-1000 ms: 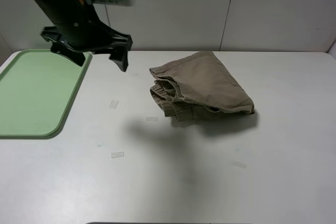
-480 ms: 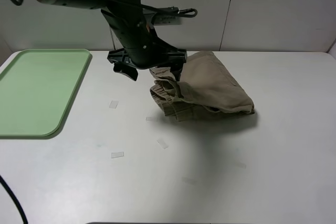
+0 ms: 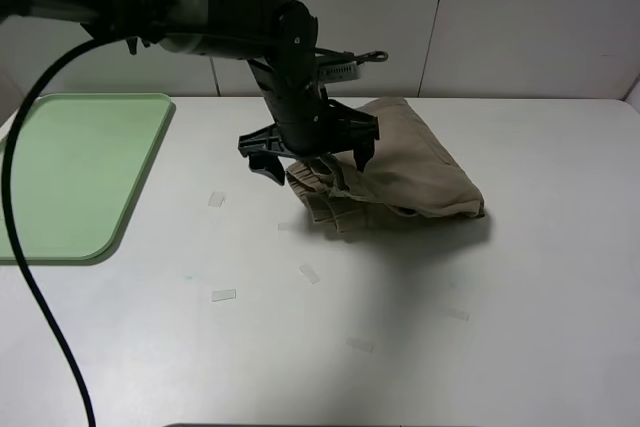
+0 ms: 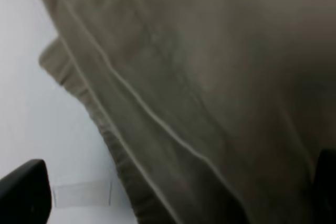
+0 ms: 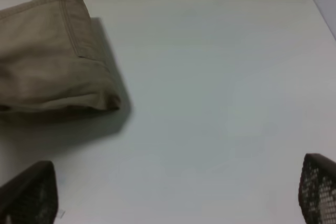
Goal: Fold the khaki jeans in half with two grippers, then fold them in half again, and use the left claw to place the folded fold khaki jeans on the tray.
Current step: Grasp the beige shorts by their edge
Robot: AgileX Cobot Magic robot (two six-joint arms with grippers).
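The khaki jeans [image 3: 410, 172] lie folded in a bundle at the middle of the white table, waistband edge facing left. My left claw [image 3: 315, 160] hangs open just over their left edge, one prong on either side of the gathered waistband. In the left wrist view the jeans [image 4: 199, 87] fill the picture between the open fingertips [image 4: 23, 192]. The pale-green tray [image 3: 70, 177] lies empty at the far left. My right gripper [image 5: 173, 198] is open and empty over bare table, with the jeans [image 5: 47, 61] off to one side; it is out of the exterior high view.
Several small strips of clear tape lie on the table, such as one [image 3: 217, 198] left of the jeans and one [image 3: 310, 273] in front of them. The left arm's black cable [image 3: 20, 257] hangs down across the tray side. A pale wall stands behind the table.
My left arm has swung right from beside the tray to over the jeans and come down onto their left edge, claw still open. The jeans have not moved.
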